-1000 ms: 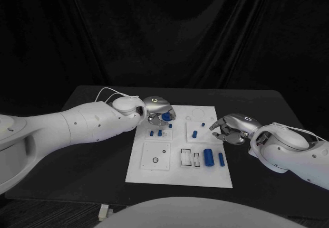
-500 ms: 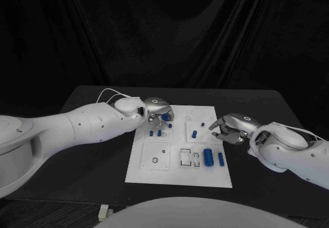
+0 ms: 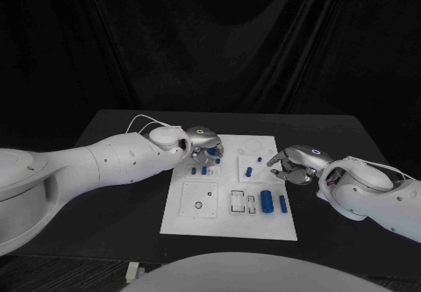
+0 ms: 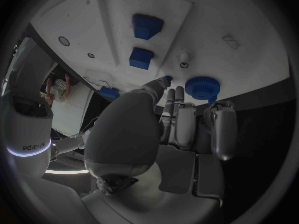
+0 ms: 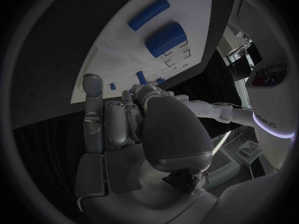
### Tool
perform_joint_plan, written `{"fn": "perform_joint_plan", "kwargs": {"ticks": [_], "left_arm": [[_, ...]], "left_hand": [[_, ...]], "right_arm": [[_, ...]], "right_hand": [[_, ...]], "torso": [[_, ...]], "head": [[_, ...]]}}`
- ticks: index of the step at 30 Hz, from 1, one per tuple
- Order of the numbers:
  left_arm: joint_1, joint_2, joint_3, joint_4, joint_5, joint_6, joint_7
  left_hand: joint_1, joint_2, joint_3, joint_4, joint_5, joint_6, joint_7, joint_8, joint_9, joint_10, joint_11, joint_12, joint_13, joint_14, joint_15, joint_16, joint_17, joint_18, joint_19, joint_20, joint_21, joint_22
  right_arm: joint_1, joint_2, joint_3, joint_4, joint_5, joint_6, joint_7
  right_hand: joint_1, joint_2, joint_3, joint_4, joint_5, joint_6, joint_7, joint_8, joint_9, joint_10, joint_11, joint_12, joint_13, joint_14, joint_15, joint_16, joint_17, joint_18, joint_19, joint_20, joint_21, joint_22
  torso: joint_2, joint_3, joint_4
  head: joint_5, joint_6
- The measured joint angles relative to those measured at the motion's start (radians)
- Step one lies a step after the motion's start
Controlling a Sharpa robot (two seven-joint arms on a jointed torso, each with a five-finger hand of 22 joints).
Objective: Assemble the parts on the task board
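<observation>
The white task board (image 3: 228, 226) lies mid-table. My left hand (image 3: 204, 145) hovers over its far left corner. Its fingertips (image 4: 177, 92) reach down beside a blue gear (image 4: 202, 87) lying on the board, and the thumb tip meets a tiny blue piece (image 4: 167, 78). I cannot tell whether it grips either. Two blue blocks (image 4: 147, 26) (image 4: 141, 57) lie just nearer to me. My right hand (image 3: 297, 165) hangs at the board's right edge with its fingers curled in, holding nothing. It is near two small blue pegs (image 3: 248, 171) (image 3: 260, 161).
A thick blue cylinder (image 3: 266, 201) and a thinner one (image 3: 283, 204) lie at the board's near right, beside rectangular slots (image 3: 238, 201). A square inset plate (image 3: 199, 199) sits near left. Black table (image 3: 105, 201) surrounds the board.
My left hand has sunk slightly over the gear. The right hand has stayed almost still.
</observation>
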Motion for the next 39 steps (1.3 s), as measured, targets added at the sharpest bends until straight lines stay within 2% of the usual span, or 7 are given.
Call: {"fn": "perform_joint_plan", "kwargs": {"ticks": [12,17,22,30,33,36,39], "left_arm": [[-0.008,0.014,0.0,-0.011,-0.001,0.005,0.0],[-0.015,0.021,0.0,-0.021,-0.001,0.006,0.0],[-0.018,0.027,0.002,-0.031,-0.001,0.002,0.0],[-0.026,0.031,0.003,-0.039,0.0,-0.029,0.0],[-0.028,0.031,0.002,-0.04,0.0,-0.046,0.001],[-0.029,0.029,0.001,-0.039,0.0,-0.062,0.004],[-0.03,0.022,0.001,-0.033,-0.001,-0.075,0.009]], "left_hand": [[-0.004,0.004,0.009,-0.009,-0.004,0.0,0.0,0.0,-0.007,0.018,-0.004,0.0,-0.005,0.0,0.0,0.0,0.0,0.0,0.0,0.0,0.0,0.0],[0.0,0.008,0.024,-0.024,0.019,0.009,-0.005,0.0,-0.014,0.045,-0.005,0.007,-0.012,0.0,0.0,0.0,0.0,0.0,0.0,0.0,0.0,0.0],[0.002,0.009,0.031,-0.031,0.02,0.018,-0.004,0.0,-0.017,0.066,-0.006,0.008,-0.014,0.0,0.0,0.0,0.0,0.0,0.0,0.0,0.0,0.0],[0.016,0.032,0.043,-0.057,0.019,0.087,-0.002,0.017,-0.019,0.143,-0.014,0.023,-0.028,0.011,-0.011,0.008,0.0,0.0,0.022,0.0,0.028,0.0],[0.016,0.037,0.044,-0.067,0.019,0.116,-0.002,0.025,-0.019,0.175,-0.014,0.023,-0.035,0.007,-0.015,-0.027,-0.034,0.0,0.027,-0.005,0.028,0.0],[0.015,0.041,0.038,-0.072,0.02,0.151,-0.007,0.036,-0.019,0.204,-0.019,0.022,-0.045,0.007,-0.015,-0.032,-0.045,0.0,0.033,-0.011,0.035,0.0],[0.013,0.042,0.037,-0.079,0.038,0.171,-0.02,0.037,-0.019,0.226,-0.023,0.008,-0.058,0.007,-0.015,-0.037,-0.052,0.0,0.033,-0.011,0.038,0.0]], "right_arm": [[0.0,0.003,0.0,-0.002,0.0,0.0,0.0],[0.0,0.004,0.0,-0.002,0.0,0.0,0.0],[0.0,0.004,0.0,-0.002,0.0,0.0,0.0],[0.0,0.003,0.0,-0.002,0.0,0.0,0.0],[0.0,0.003,0.0,-0.002,0.0,0.0,0.0],[0.0,0.004,0.0,-0.001,0.0,0.0,0.0],[0.0,0.003,0.0,-0.001,0.0,0.001,0.0]], "right_hand": [[0.0,0.0,0.003,0.003,0.0,0.0,0.0,0.0,0.0,0.0,0.0,0.0,0.0,0.0,0.0,0.0,0.0,0.0,0.0,0.0,0.0,0.001],[0.0,0.0,0.003,0.003,0.0,0.0,0.0,0.0,0.0,0.0,0.0,0.0,0.0,0.0,0.0,0.0,0.0,0.0,0.0,0.0,0.0,0.001],[0.0,0.0,0.003,0.003,0.0,0.0,0.0,0.0,0.0,0.0,0.0,0.0,0.0,0.0,0.0,0.0,0.0,0.0,0.0,0.0,0.0,0.001],[0.0,0.0,0.003,0.003,0.0,0.0,0.0,0.0,0.0,0.0,0.0,-0.004,0.0,0.0,0.0,-0.005,-0.003,0.0,0.0,0.0,0.0,0.001],[0.0,0.0,0.003,0.003,0.0,0.0,0.0,0.0,0.0,0.0,0.0,-0.004,0.0,0.0,0.0,-0.005,-0.003,0.0,0.0,0.0,0.0,0.001],[0.0,0.0,0.003,0.003,0.0,0.0,0.0,0.0,0.0,0.0,0.0,-0.004,0.0,0.0,0.0,-0.005,-0.003,0.0,0.0,0.0,0.0,0.0],[0.0,0.0,0.006,0.0,0.0,0.0,0.0,0.0,0.0,0.0,0.0,-0.004,0.0,0.0,0.0,-0.005,-0.004,0.0,0.0,0.0,-0.006,0.0]], "torso": [[-0.001,0.0004,0.0012],[-0.001,0.0005,0.0012],[-0.001,0.0006,0.0012],[-0.001,0.0006,0.0014],[0.0,0.0006,0.0015],[0.0,0.0004,0.0014],[0.0,0.0002,0.0015]], "head": [[-0.001,0.0],[-0.002,0.0],[-0.003,0.0],[-0.002,0.0],[-0.001,0.0],[-0.001,0.0],[-0.001,0.0]]}}
